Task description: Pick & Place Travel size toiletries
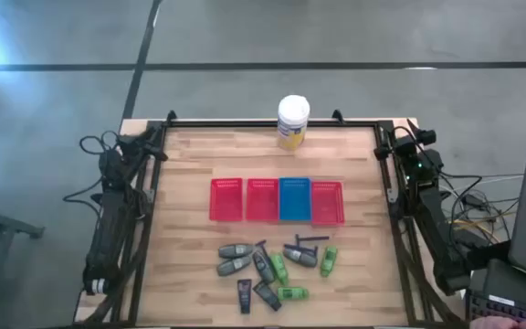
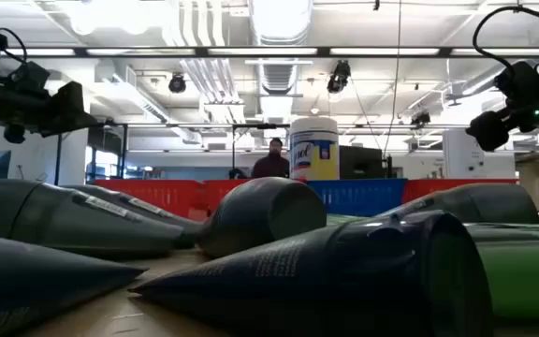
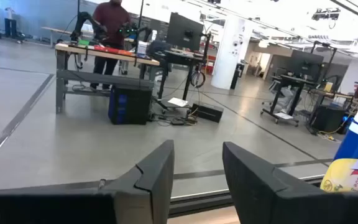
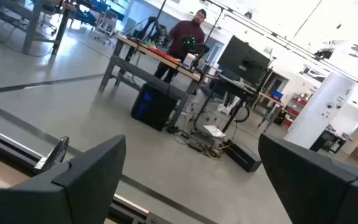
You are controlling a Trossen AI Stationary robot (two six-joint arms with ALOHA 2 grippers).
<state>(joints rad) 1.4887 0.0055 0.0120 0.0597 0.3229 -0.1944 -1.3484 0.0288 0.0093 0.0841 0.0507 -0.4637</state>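
Note:
The travel size toiletries lie in a loose heap on the wooden table near its near edge. Among them are grey oval bottles (image 1: 236, 251), green bottles (image 1: 329, 260) (image 1: 292, 293), short black tubes (image 1: 244, 294) and thin dark T-shaped sticks (image 1: 310, 240). In the low view they fill the foreground as dark tubes (image 2: 326, 271) and a green bottle (image 2: 522, 271). My left gripper (image 1: 156, 139) (image 3: 197, 155) is parked at the far left corner, open and holding nothing. My right gripper (image 1: 396, 146) (image 4: 191, 149) is parked at the far right corner, open wide, also holding nothing.
A row of slotted trays stands across the table's middle: two red ones (image 1: 226, 199), then a blue one (image 1: 294, 199), then another red one (image 1: 327, 201). A white-lidded yellow-labelled jar (image 1: 293, 122) stands at the far edge. A person (image 2: 271, 161) stands in the room beyond.

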